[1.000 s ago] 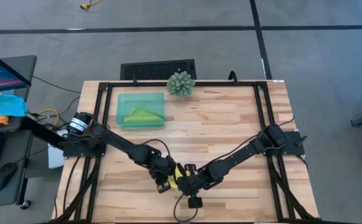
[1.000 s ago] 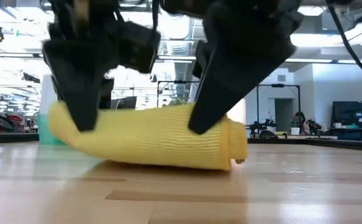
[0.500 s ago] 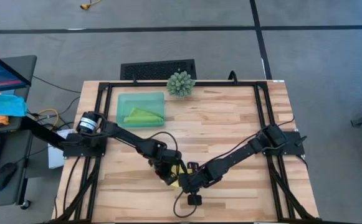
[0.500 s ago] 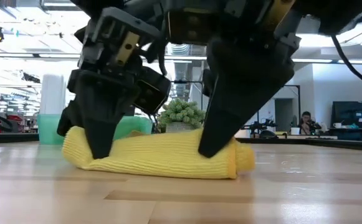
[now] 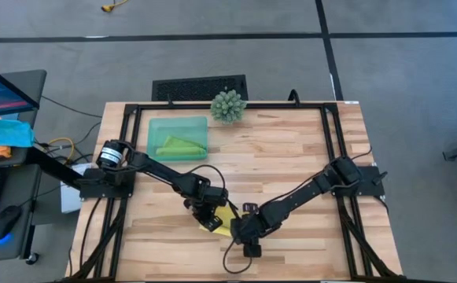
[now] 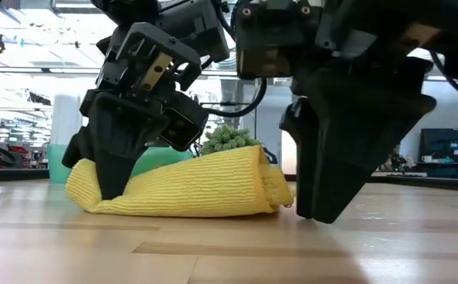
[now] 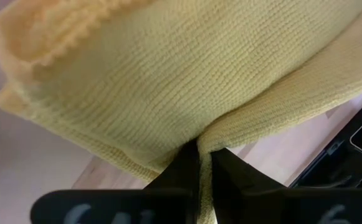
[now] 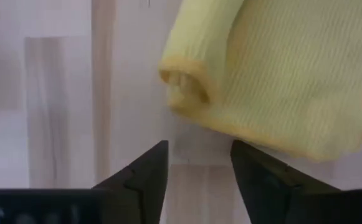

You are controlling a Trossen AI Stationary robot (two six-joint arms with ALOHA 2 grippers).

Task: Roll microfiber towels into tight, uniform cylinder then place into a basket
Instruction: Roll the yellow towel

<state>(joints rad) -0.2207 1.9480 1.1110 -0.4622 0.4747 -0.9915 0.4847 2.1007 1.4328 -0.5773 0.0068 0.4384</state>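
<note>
The right gripper (image 8: 196,165) has let go of the rolled yellow towel (image 6: 189,185), its jaws now parted, the roll's end just beyond them.

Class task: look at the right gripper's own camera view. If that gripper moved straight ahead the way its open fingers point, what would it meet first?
Probably the bare table, right beside the rolled end of the yellow towel. The right gripper is open and holds nothing; depth is hard to judge.

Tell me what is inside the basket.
The basket holds a rolled green towel, lying loose. Its floor beneath that towel is covered, so nothing can be told there.
</note>
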